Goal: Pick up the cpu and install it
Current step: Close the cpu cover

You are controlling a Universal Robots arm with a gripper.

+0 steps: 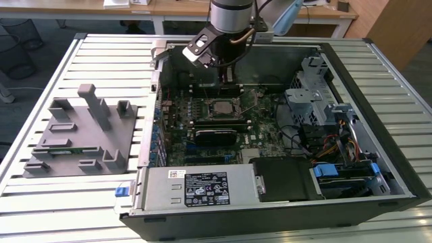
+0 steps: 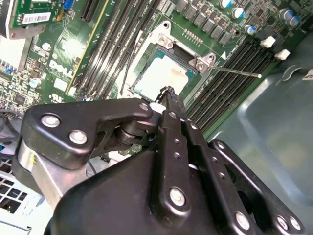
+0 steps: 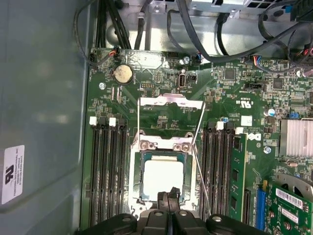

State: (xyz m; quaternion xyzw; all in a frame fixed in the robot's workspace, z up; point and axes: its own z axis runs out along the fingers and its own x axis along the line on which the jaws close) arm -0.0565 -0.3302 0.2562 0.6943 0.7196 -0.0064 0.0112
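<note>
Installation is looking nearly done: cpu (image 3: 163, 178) is lying flat in the socket (image 3: 161, 145), whose load plate (image 3: 170, 101) is standing open. End effector (image 3: 169, 196) is hovering just above, fingers seemingly pressed together, gripping nothing.

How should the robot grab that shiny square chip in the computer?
Probably by two opposite edges of the cpu, coming straight down from above. It lies flat in its socket, so only the thin rim offers a hold, and memory slots crowd both sides.
</note>
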